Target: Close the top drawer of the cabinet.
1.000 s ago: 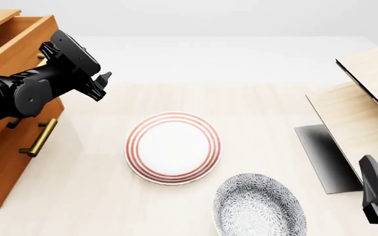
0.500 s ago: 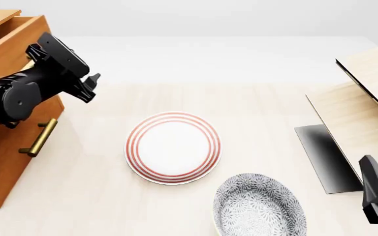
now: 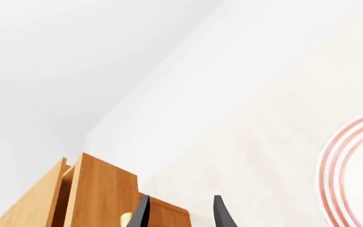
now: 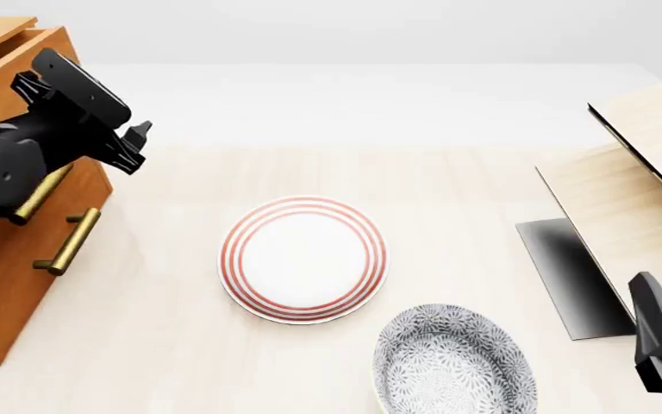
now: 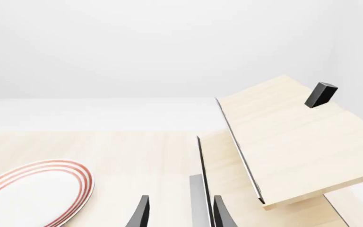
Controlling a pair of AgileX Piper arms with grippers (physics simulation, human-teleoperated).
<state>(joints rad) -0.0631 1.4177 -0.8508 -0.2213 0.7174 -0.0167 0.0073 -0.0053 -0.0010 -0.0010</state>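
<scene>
The orange-brown cabinet (image 4: 9, 285) stands at the table's left edge. Its top drawer (image 4: 21, 73) sticks out only a little, and its brass handle (image 4: 34, 197) shows below my left arm. The lower drawer's handle (image 4: 66, 241) sits beneath it. My left gripper (image 4: 138, 147) is open and empty. Its body lies against the top drawer's front, and its fingers point past the drawer's far corner. In the left wrist view the drawer (image 3: 99, 194) is beside the gripper (image 3: 180, 215). My right gripper (image 4: 650, 297) is open and empty at the front right; it also shows in the right wrist view (image 5: 180, 213).
A white plate with red rings (image 4: 302, 259) lies mid-table. A grey patterned bowl (image 4: 452, 362) sits in front of it. A pale wood panelled unit with a black edge (image 4: 641, 190) stands at the right, with a small black block (image 5: 321, 94) on it.
My left arm has moved left against the top drawer's front, and the drawer has slid further into the cabinet. The right arm has not moved.
</scene>
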